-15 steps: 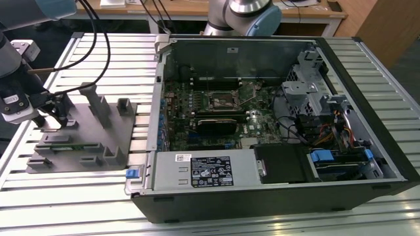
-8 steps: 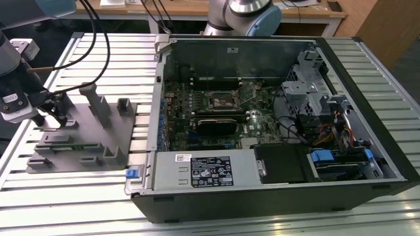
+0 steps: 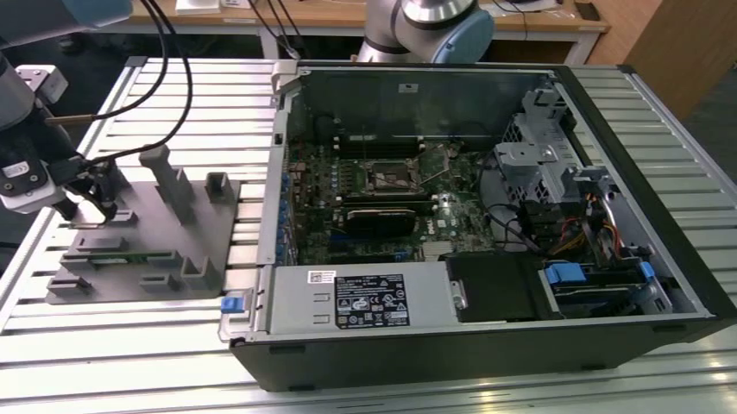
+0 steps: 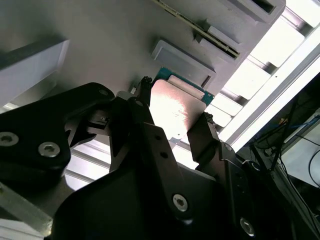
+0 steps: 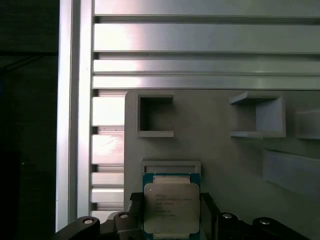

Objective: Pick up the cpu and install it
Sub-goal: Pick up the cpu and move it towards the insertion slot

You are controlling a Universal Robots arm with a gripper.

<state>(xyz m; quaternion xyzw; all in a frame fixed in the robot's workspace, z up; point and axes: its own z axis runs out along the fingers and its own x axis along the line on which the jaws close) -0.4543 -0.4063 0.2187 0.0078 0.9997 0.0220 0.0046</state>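
- The slatted aluminium table [image 3: 185, 78] carries everything in the exterior view.
- An open computer case [image 3: 461, 358] lies on its side toward the exterior view's right, its interior facing up.
- Inside it, the motherboard [image 3: 461, 185] covers the floor. A power supply [image 3: 357, 297] sits along the near wall, and a metal drive cage [image 3: 541, 164] stands toward the exterior view's right.
- The grey plastic fixture [image 3: 173, 250] lies flat on the table just beside the case, on the exterior view's left. Upright posts [image 3: 167, 181] rise from it, and square pockets [image 5: 156, 116] are moulded into its plate.
- The robot arm [image 3: 17, 103] comes down over the fixture's far-left corner, with cables looping behind it.
- A black heatsink block [image 3: 386, 216] sits on the motherboard, and the dark square socket frame [image 3: 389, 177] is just behind it, uncovered.
- The gripper [image 3: 90, 211] points down at the fixture. In both wrist views its black fingers [image 4: 150, 130] stand wide apart, one pressed against each of two opposite edges of the cpu.
- A narrow green circuit board [image 3: 121, 256] lies in a slot of the fixture, near the gripper.
- The cpu [image 5: 171, 212] sits between the fingertips, silvery top up and green border showing, within a shallow framed recess of the fixture, well apart from the case. Whether it is lifted clear of the recess cannot be told.
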